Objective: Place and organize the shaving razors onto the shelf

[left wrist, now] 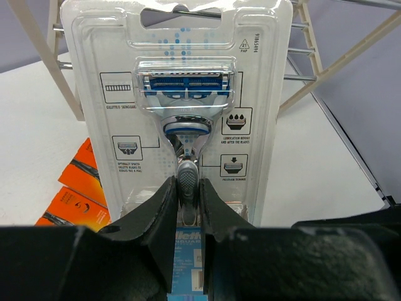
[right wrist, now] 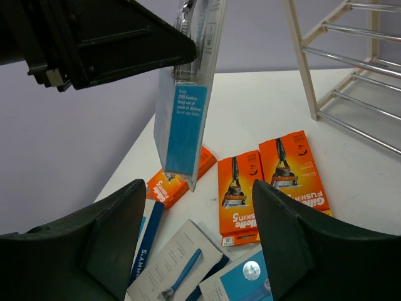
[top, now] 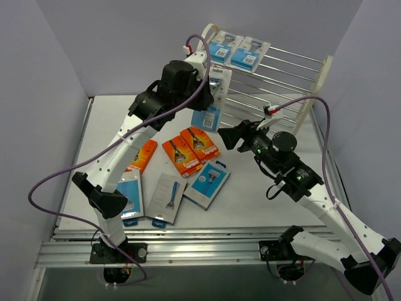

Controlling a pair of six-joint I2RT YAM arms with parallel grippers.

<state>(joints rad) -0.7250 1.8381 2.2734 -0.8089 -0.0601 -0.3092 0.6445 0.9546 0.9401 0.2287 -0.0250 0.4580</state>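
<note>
My left gripper (left wrist: 188, 188) is shut on the middle of a clear-and-blue shaving razor pack (left wrist: 188, 94), held upright in the air just in front of the cream-white shelf (top: 282, 69). From above, the held pack (top: 212, 106) is to the right of the left gripper (top: 210, 84). Two blue razor packs (top: 225, 47) (top: 250, 55) lie on the shelf's top tier. My right gripper (top: 225, 138) stands open just right of the held pack, touching nothing. In its wrist view the right gripper (right wrist: 199, 188) shows the pack (right wrist: 188, 125) edge-on above the table.
Three orange razor boxes (top: 182, 155) (top: 200, 143) (top: 143, 155) lie on the table left of centre. Nearer the front lie a blue pack (top: 208, 183), a grey pack (top: 166, 198) and another blue one (top: 130, 197). Grey walls close in both sides.
</note>
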